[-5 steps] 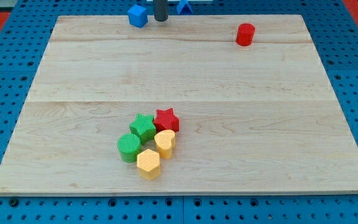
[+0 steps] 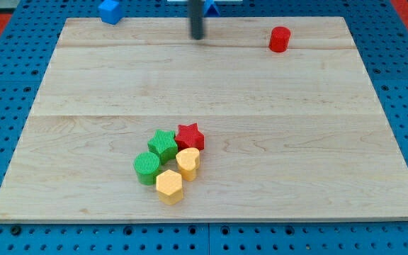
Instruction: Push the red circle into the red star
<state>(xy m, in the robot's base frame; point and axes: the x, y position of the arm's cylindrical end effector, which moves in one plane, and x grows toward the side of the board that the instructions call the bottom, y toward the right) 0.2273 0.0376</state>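
Observation:
The red circle (image 2: 280,39) stands near the view's top right of the wooden board (image 2: 204,92). The red star (image 2: 189,135) lies in a cluster at the lower middle, touching a green star (image 2: 163,145) and a yellow block (image 2: 188,163). My tip (image 2: 197,37) rests on the board near the top edge, well to the left of the red circle and far above the red star.
A green circle (image 2: 146,168) and a yellow hexagon (image 2: 169,186) complete the cluster. A blue cube (image 2: 110,10) sits at the top left edge. Another blue block (image 2: 210,7) shows partly behind the rod at the top.
My tip has moved right and a little down onto the board. The blue cube has shifted left and up along the top edge. The red circle and cluster have not moved.

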